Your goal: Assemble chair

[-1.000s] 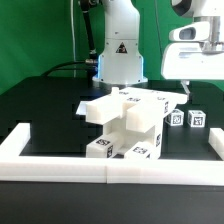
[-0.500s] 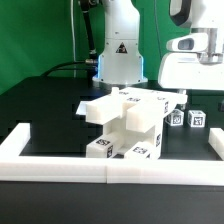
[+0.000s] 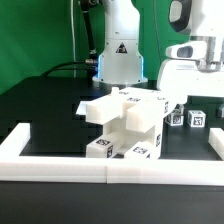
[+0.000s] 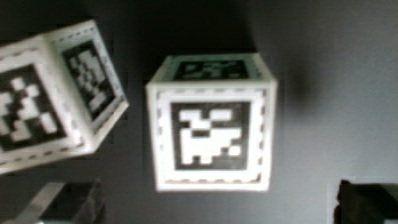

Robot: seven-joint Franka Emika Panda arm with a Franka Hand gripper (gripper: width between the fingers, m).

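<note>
Exterior view: the partly joined chair (image 3: 125,115) stands mid-surface (image 3: 40,110), behind the low border wall (image 3: 110,165). Two small tagged cubes (image 3: 198,118) sit at the exterior view's right, under the hand (image 3: 185,100). Wrist view: one tagged cube (image 4: 214,120) lies between the wide-spread fingertips (image 4: 50,203), untouched, with another tagged block (image 4: 54,100) just beside it.

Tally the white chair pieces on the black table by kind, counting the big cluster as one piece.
Big cluster of white blocks: 1
Small tagged cubes: 2
Total: 3
</note>
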